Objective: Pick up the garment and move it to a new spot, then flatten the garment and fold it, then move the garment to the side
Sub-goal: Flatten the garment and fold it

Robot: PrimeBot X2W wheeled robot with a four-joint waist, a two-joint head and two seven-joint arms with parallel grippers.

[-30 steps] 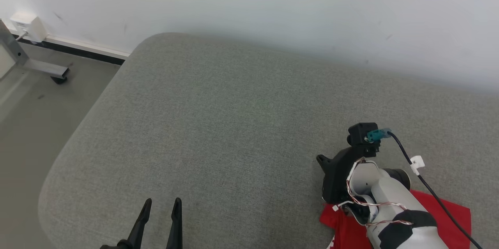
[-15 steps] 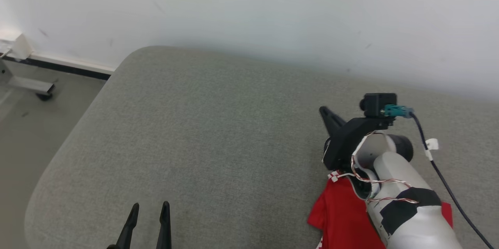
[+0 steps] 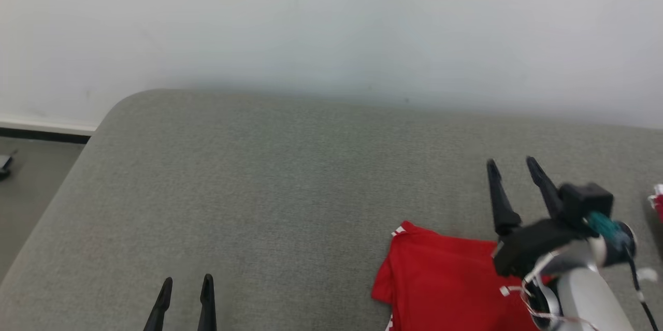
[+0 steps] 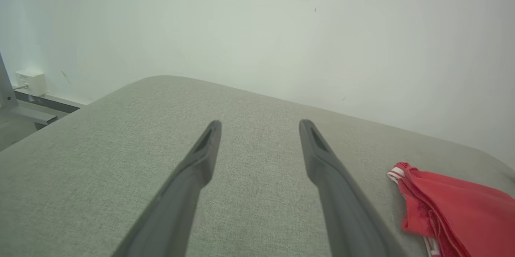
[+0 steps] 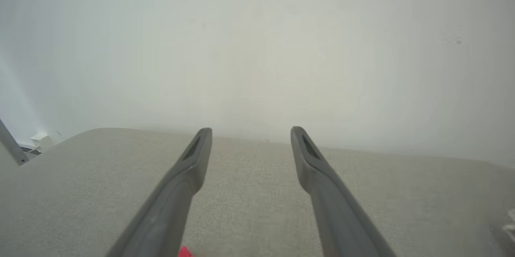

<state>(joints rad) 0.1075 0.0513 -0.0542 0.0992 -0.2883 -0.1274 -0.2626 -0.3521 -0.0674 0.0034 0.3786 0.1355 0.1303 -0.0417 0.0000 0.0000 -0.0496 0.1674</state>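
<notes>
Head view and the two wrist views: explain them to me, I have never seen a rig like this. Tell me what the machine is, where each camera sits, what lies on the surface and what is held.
This is a wheeled robot with two arms, each ending in a tool with two long dark fingers. The head view looks down from the robot's head: the left tool shows at the lower left and the right tool at the right. Each wrist view looks along one tool's own fingers. The surface is a table with a grey cloth-like top, set against a pale wall. On it lies a red garment with white trim, folded over, close to the right tool. Both tools stand open and hold nothing.
</notes>
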